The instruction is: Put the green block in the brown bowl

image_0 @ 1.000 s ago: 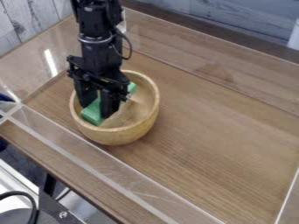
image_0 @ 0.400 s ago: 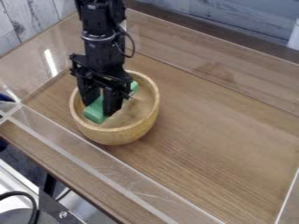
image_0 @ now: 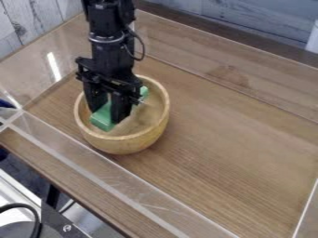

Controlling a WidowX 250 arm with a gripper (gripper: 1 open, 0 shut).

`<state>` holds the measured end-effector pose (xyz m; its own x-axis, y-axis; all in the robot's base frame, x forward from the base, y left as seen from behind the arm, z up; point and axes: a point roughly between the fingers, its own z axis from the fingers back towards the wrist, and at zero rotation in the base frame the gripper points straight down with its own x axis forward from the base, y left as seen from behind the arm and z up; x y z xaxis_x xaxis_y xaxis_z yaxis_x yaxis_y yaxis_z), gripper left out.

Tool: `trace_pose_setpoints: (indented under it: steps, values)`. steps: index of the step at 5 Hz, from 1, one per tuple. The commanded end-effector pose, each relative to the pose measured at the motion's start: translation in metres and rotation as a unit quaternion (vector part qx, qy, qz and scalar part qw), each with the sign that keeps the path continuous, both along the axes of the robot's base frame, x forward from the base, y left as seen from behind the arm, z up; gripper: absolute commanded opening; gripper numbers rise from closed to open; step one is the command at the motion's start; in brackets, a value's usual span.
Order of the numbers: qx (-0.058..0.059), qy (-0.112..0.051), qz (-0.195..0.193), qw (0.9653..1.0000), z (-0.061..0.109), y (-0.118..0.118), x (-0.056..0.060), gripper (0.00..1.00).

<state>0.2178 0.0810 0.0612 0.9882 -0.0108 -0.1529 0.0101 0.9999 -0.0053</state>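
Observation:
The brown bowl (image_0: 139, 138) of light tan wood stands on the table at the left of centre. Inside it lies the green block (image_0: 104, 120), a bright green bar tilted against the bowl's inner wall, partly covered by the gripper. My black gripper (image_0: 114, 112) points straight down into the bowl, and its fingers are closed around the middle of the block. The far fingertip is hidden behind the block.
A wooden tabletop (image_0: 224, 139) spreads to the right of the bowl. A clear plastic wall (image_0: 74, 158) runs along the table's near edge, and another runs along the far right side. A black cable (image_0: 19, 218) shows at the bottom left.
The arm and gripper have shifted very slightly to the right in the picture with the block. The bowl has stayed where it was.

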Motion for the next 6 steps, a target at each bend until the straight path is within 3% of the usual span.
trace_pose_setpoints:
  steps: [1,6]
  values:
    - [0.007,-0.023,-0.001,0.9997,0.0110,0.0025,0.0118,0.00]
    - [0.000,-0.016,0.000,0.9999,0.0112,0.0014,0.0147,0.00]
